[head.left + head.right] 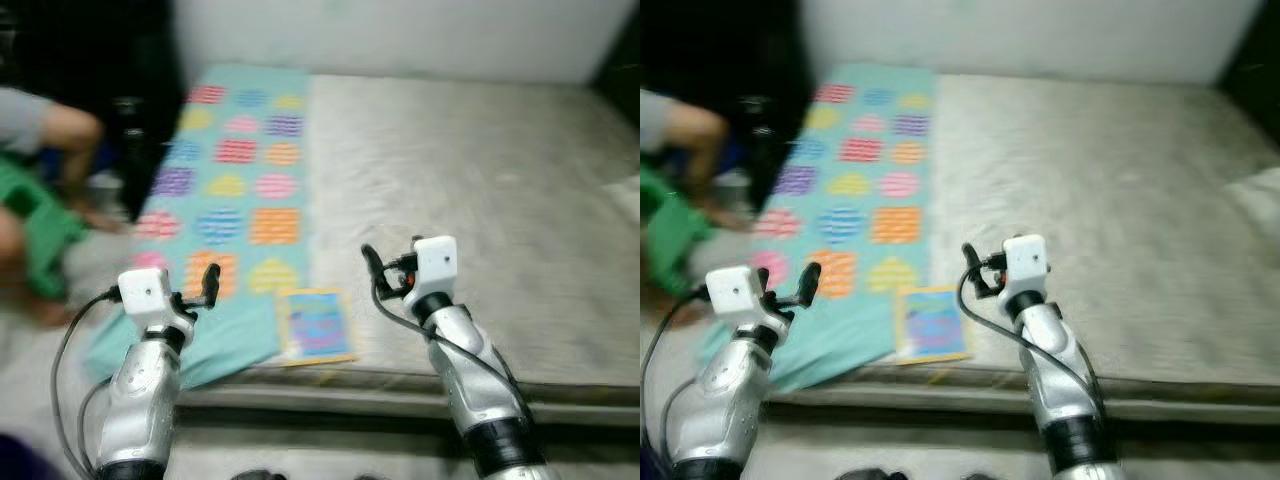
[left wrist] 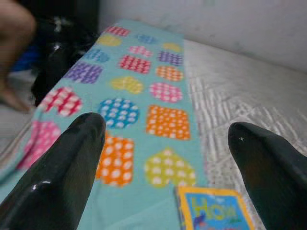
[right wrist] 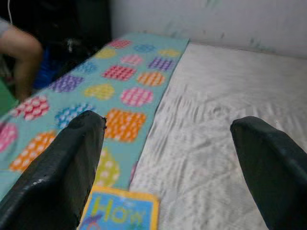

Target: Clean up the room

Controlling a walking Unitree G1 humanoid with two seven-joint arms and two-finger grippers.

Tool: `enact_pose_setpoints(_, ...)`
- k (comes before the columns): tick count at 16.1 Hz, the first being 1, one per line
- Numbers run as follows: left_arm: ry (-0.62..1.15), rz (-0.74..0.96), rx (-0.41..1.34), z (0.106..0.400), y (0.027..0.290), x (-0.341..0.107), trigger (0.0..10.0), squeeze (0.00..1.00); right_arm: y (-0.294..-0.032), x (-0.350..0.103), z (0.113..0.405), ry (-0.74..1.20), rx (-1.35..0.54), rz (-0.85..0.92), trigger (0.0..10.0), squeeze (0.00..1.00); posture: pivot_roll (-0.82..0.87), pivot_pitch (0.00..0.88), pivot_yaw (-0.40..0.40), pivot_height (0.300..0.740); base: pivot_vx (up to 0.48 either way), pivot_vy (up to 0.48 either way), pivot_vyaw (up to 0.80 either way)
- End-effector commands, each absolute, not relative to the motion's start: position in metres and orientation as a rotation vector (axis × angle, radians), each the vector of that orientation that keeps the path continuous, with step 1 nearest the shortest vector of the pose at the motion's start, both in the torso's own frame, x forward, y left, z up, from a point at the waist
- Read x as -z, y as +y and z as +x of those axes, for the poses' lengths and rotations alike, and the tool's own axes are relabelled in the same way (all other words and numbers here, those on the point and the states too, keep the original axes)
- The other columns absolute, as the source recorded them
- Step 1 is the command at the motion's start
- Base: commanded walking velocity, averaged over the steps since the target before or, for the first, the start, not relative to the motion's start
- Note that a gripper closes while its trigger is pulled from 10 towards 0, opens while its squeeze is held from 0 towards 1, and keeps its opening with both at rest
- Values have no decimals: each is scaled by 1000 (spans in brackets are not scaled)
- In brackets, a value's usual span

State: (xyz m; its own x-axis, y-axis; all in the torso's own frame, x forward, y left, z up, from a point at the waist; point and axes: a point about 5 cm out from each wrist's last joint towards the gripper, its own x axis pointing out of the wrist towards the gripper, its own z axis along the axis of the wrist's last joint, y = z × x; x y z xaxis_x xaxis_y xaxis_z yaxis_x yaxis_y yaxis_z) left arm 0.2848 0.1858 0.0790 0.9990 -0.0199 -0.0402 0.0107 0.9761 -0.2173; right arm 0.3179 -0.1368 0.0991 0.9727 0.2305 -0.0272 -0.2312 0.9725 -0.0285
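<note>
- Book point(image 1: 316, 323), head views: lies at the bed's point(image 1: 480, 200) near edge, touching the heart-patterned blanket point(image 1: 235, 190); left gripper point(image 1: 196, 284) and right gripper point(image 1: 385, 268) hover either side.
- Left wrist view: fingers spread wide, empty, above the book.
- Right wrist view: likewise spread, empty. Approach step; next calls for descending onto the book.

A pale bed point(image 1: 1110, 190) spreads ahead. Toward eleven o'clock lies a teal blanket point(image 1: 855, 190) with coloured hearts; a picture book point(image 1: 930, 323) sits at its near edge. Both arms reach forward.
</note>
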Motion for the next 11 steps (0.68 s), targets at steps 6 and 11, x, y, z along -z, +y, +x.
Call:
enact_pose_setpoints(6, 34, -229, 59, 283, 182, -80, 10000, 0, -140, -101, 319, 24, -209, -16, 10000, 0, -100, 85, -39, 740, 0, 0, 0)
enact_pose_setpoints(11, 34, -245, 71, 283, 181, -81, 10000, 0, -141, -101, 318, 25, -201, -18, 10000, 0, -102, 95, -41, 740, 0, 0, -770)
